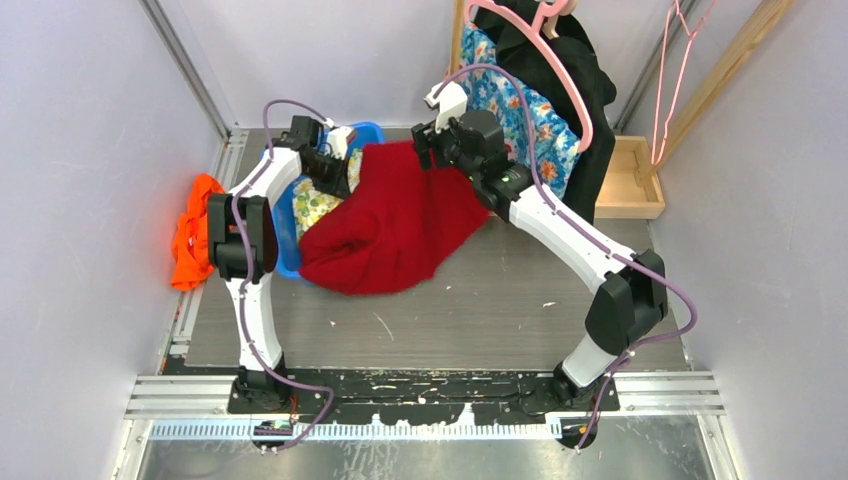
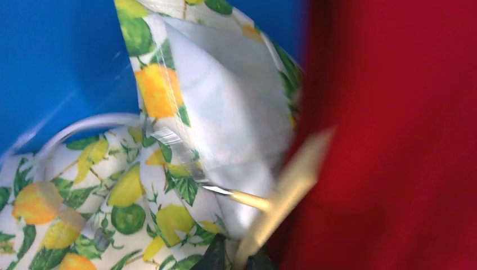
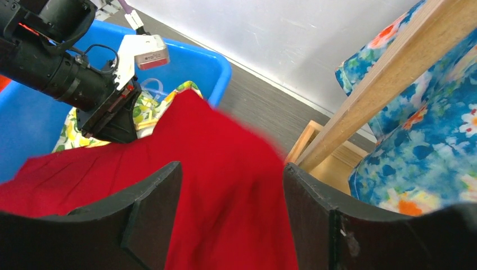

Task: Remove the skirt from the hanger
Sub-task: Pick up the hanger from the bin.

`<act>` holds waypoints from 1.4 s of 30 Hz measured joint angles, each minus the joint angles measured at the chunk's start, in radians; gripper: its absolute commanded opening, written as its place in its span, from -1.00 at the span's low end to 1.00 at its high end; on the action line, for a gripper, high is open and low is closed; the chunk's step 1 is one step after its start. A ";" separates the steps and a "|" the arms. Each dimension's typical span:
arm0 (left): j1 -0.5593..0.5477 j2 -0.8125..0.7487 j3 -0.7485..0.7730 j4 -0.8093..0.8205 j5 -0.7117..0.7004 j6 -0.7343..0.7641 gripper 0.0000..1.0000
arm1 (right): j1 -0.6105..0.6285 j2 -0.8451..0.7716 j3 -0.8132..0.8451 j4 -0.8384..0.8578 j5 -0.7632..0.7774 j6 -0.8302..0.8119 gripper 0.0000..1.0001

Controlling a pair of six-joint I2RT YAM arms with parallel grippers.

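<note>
— When the table is looked at from above, where is the skirt found?

— The red skirt (image 1: 395,225) is spread on the table, and its left edge is draped over the blue bin (image 1: 368,130). Its long way runs from the far right corner down to the near left. The right gripper (image 1: 432,140) is set at that far corner. The left gripper (image 1: 335,160) is set at the left edge, by the bin. Both are close to it. No hanger on the skirt can be picked out from up here.

— What is kept in the bin?

— A lemon-print cloth (image 1: 315,205) is seen inside, partly covered by the skirt.

— What is shown by the left wrist?

— The lemon-print cloth is seen on the left and the red skirt (image 2: 394,140) on the right. A blurred tan strip (image 2: 292,180) runs down between the dark fingertips (image 2: 211,259). It may be part of the hanger, but that is only guessed. The fingers are clamped.

— And by the right wrist?

— The fingers (image 3: 163,191) are held wide apart and nothing is pinched. The skirt lies just under and past them. It rises to a peak beside the left gripper (image 3: 112,121). A pull away from that peak is likely needed next.
</note>
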 measured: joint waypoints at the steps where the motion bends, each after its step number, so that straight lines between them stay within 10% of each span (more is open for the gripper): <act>1: 0.000 0.006 0.005 -0.007 0.008 0.031 -1.00 | 0.000 -0.002 -0.002 -0.003 -0.001 0.000 0.41; 24: -0.064 -0.571 0.090 -0.189 -0.216 0.058 -1.00 | 0.003 -0.062 -0.074 -0.007 -0.045 0.027 0.46; 35: -0.180 -0.838 -0.264 -0.208 -0.642 0.289 -1.00 | 0.027 -0.124 0.028 -0.084 -0.083 -0.010 0.47; 42: -0.211 -0.937 -0.294 -0.187 -0.670 0.370 -1.00 | 0.029 -0.184 0.050 -0.091 -0.112 -0.028 0.48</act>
